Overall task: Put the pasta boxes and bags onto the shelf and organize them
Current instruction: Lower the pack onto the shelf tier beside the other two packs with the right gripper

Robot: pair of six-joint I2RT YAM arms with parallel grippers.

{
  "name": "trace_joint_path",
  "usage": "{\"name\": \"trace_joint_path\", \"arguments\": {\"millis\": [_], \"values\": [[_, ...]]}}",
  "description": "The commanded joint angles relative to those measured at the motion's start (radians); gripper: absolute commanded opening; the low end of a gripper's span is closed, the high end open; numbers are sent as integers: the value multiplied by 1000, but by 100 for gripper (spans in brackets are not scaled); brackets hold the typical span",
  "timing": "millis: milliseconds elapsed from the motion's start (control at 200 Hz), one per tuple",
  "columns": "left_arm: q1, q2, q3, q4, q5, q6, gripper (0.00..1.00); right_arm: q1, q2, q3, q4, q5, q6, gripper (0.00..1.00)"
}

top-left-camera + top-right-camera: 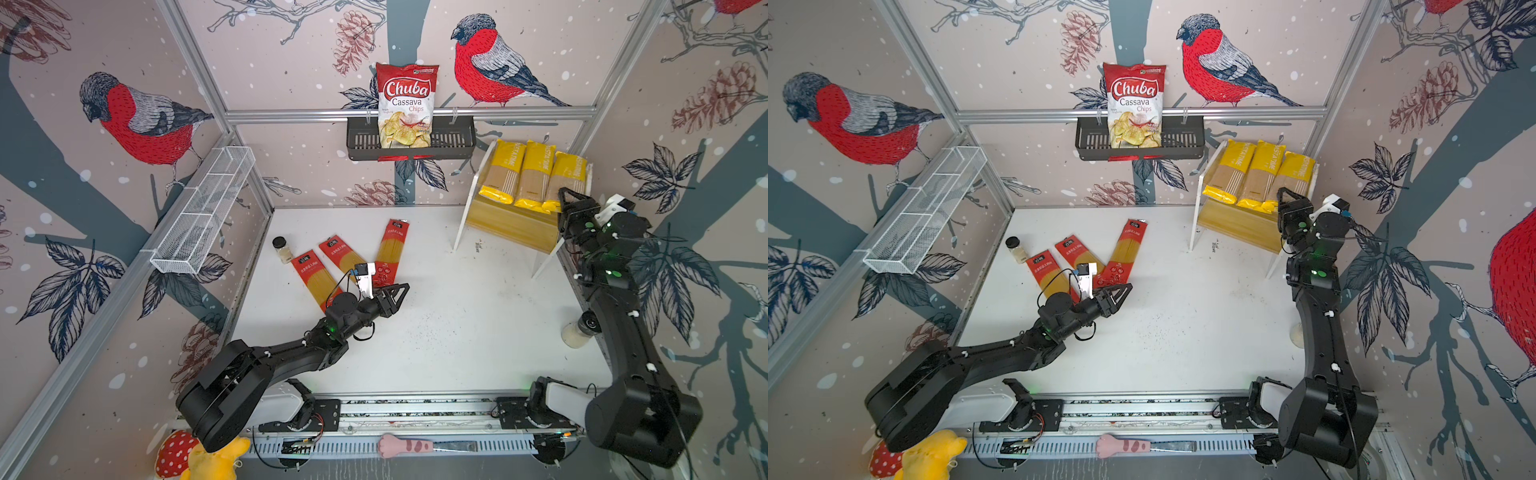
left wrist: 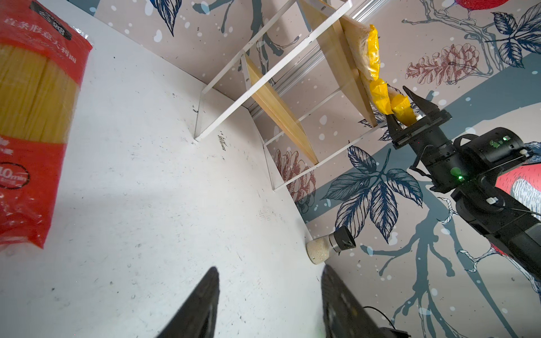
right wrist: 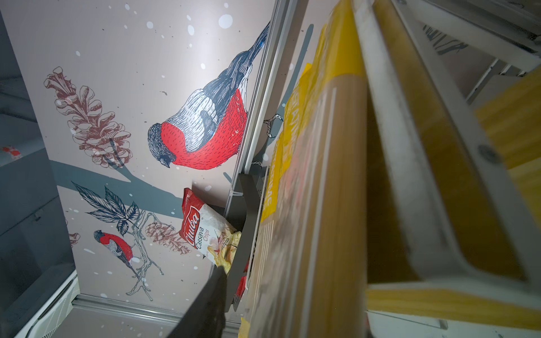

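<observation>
Judging red spaghetti packets (image 1: 340, 254) light, brittle, slick: grasp mid-length | left hand (image 2: 270, 269) apart | right hand (image 2: 397, 103) at yellow PASTATIME packet (image 1: 569, 176), grip unclear

Three yellow PASTATIME packets (image 1: 534, 174) lie side by side on the shelf (image 1: 511, 226) — three red spaghetti packets (image 1: 345, 253) on the table (image 1: 457, 311).

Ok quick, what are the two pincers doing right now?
Left pincer: open, holding nothing.
Right pincer: around the end of a yellow pasta packet; whether it grips cannot be told.
</observation>
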Motion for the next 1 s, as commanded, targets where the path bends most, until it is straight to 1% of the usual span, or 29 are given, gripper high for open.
{"name": "trace_joint_path", "arguments": {"millis": [0,120,225,300,380,550,655,765,871,936,996], "values": [[-2,2,5,56,3,3,55,-2,-22,-10,65,-16,6,53],[-2,1,2,57,3,3,55,-8,-48,-21,16,-5,-15,56],[-2,1,-4,59,0,5,55,-13,-74,-52,2,-9,-19,54],[-2,4,-6,63,-1,3,55,-12,-86,-75,5,-24,-18,49],[-2,10,-5,72,3,-1,55,-13,-95,-91,10,-30,-25,41],[-2,13,-3,71,6,-2,55,-26,-78,-63,-6,-31,-55,26],[-2,15,-7,74,3,-4,55,-44,-49,-37,-2,-40,-60,20],[-2,18,-6,76,4,-4,55,-60,-12,-11,-1,-60,-65,18],[-2,25,-3,76,6,-3,55,-63,13,-9,6,-79,-69,20],[-4,31,0,79,7,-4,55,-63,13,-27,10,-78,-66,23],[-3,35,2,82,9,-6,55,-63,7,-54,33,-83,-52,28]]}}
